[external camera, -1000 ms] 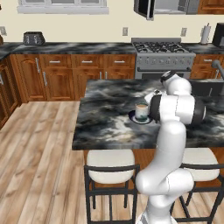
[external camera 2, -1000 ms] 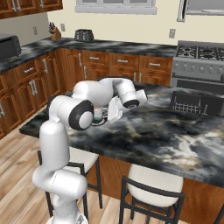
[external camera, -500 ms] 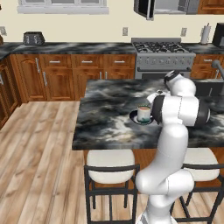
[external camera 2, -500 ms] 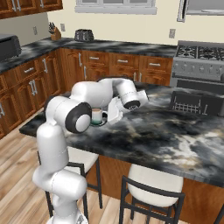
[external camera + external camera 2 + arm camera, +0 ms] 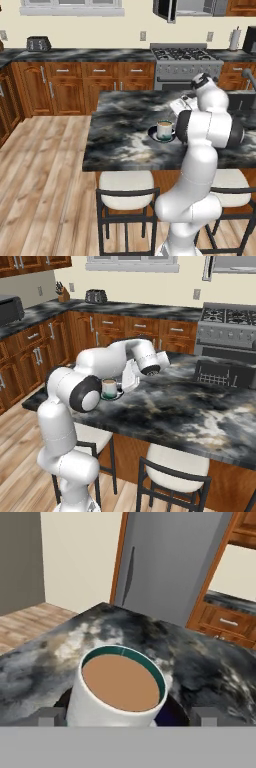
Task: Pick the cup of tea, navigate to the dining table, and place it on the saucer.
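The cup of tea [image 5: 120,689], white with a teal rim and full of brown tea, stands upright on the dark navy saucer [image 5: 172,714]. Both rest on the marbled dining table [image 5: 120,135]. My gripper [image 5: 127,718] is open, one dark fingertip on each side of the cup, apart from its wall. From the left base the cup [image 5: 164,130] sits on the saucer [image 5: 152,135] just left of my arm. From the right base the cup [image 5: 108,388] is next to my gripper [image 5: 121,385]; my arm hides part of the saucer [image 5: 118,397].
White-cushioned stools [image 5: 125,195] stand at the table's near edge. A dark wire rack [image 5: 222,373] sits on the table's far right. Wood cabinets [image 5: 75,87] and a stove [image 5: 185,60] line the back wall. Open wood floor [image 5: 40,165] lies to the left.
The jaws have gone from shut on the cup to open, letting it go on the saucer. The hand has drawn back slightly from the cup.
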You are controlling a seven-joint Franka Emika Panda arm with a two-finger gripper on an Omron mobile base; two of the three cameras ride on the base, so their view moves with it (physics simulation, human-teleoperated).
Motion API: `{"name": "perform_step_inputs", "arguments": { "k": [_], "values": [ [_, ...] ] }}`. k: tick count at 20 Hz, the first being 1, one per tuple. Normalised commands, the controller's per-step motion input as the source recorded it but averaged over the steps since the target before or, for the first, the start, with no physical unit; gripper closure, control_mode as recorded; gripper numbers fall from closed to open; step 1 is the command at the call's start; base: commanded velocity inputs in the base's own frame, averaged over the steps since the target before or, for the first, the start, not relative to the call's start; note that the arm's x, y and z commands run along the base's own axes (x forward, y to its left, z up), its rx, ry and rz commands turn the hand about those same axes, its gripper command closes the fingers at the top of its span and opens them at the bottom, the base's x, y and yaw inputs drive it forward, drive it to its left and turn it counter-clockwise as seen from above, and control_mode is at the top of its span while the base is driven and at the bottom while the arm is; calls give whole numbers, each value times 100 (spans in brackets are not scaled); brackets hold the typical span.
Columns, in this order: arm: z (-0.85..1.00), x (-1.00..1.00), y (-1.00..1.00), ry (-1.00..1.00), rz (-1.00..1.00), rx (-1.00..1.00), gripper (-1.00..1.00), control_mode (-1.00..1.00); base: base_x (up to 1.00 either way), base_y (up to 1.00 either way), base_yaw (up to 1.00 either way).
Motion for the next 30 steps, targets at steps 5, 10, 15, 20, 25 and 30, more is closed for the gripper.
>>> {"name": "perform_step_inputs", "arguments": {
  "k": [5,10,15,20,25,30],
  "values": [
    [47,-10,0,-6,1,0,-100,-100,0,0,0],
    [41,-93,2,-12,0,-2,-100,-100,0,0,0],
    [31,-100,33,-5,-28,-14,-100,-100,0,0,0],
    [47,-83,33,2,-41,-20,-100,-100,0,0,0],
    [59,-69,7,19,-31,-15,-100,-100,0,0,0],
    [45,-100,4,9,-21,-14,-100,-100,0,0,0]
  ]
}}
